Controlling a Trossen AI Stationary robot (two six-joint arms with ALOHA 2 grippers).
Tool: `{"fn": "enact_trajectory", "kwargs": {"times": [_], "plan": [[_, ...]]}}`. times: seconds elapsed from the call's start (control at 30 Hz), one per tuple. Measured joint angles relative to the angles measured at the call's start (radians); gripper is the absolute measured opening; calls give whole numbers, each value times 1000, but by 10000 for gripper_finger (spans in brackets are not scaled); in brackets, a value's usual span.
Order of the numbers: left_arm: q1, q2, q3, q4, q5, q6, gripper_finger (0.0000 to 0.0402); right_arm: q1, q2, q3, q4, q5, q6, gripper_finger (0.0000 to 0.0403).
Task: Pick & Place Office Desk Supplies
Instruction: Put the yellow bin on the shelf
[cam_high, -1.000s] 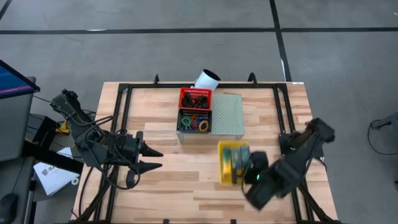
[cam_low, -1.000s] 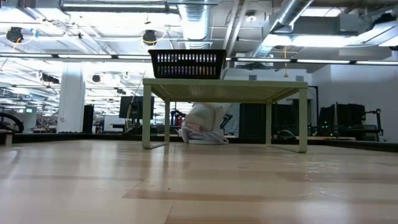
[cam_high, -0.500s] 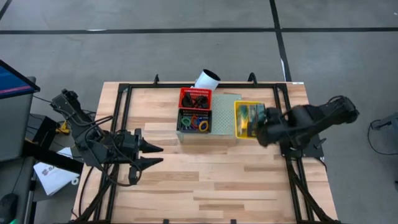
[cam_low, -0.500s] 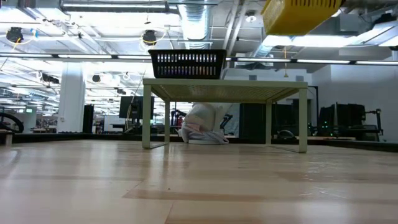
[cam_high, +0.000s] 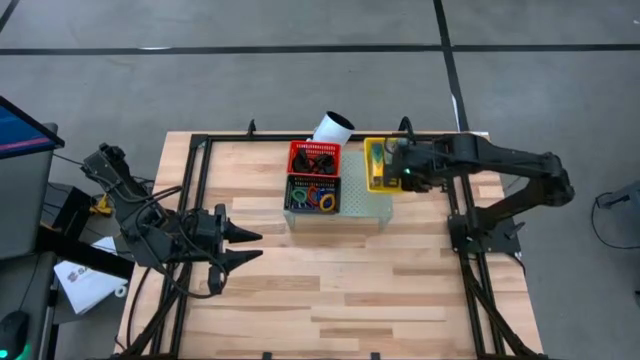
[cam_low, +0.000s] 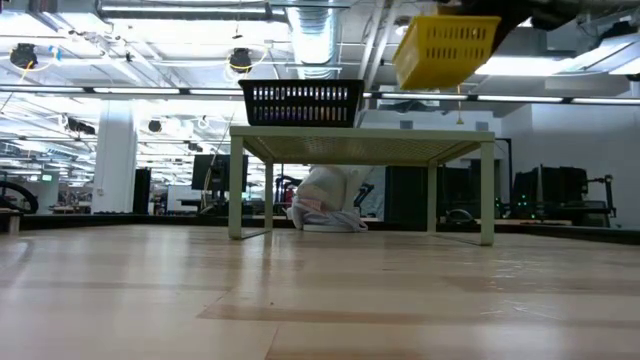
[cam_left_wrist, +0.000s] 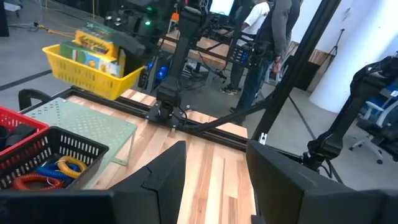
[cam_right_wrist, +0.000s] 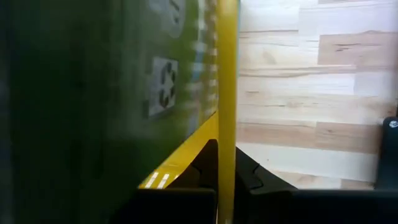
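Yellow plastic basket (cam_high: 377, 165) is up in the air right now, pinched by its rim in the right gripper (cam_high: 404, 170). The right arm rises from its base on the right side of the table and bends at the elbow, its forearm reaching back left toward the far edge. In the right wrist view the two dark fingers are closed tight on the thin yellow wall, one on each side. From the low camera the basket hangs tilted, well above the pale green perforated stand (cam_low: 360, 145).

Inside the basket are crayon boxes (cam_left_wrist: 94, 51), green and yellow-orange printed card. One box face in the right wrist view shows a recycling symbol; I can't read any other lettering or a brand name.

On the stand sit a red basket (cam_high: 314, 157) of small black clips and, nearer the front, a black basket (cam_high: 313, 194) holding coloured loops in blue, orange, green and yellow. A white tube (cam_high: 332, 128) lies just behind the red one.

The left gripper (cam_high: 248, 246) hovers over the left half of the table, arm folded, fingers parted and holding nothing.
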Motion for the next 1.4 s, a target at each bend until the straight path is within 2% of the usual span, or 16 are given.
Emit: {"fn": "enact_trajectory", "kwargs": {"times": [0.53,0.77,1.1,1.4], "plan": [[0,0,0,1,0,4,163,-172,123,0,105,-120,-146,0],[0,0,0,0,1,4,163,-185,144,-23,146,-132,-163,0],[0,0,0,1,1,4,163,-163,68,-217,357,-160,-82,0],[0,0,0,2,1,-4,163,-151,64,-246,352,-155,-87,0]]}}
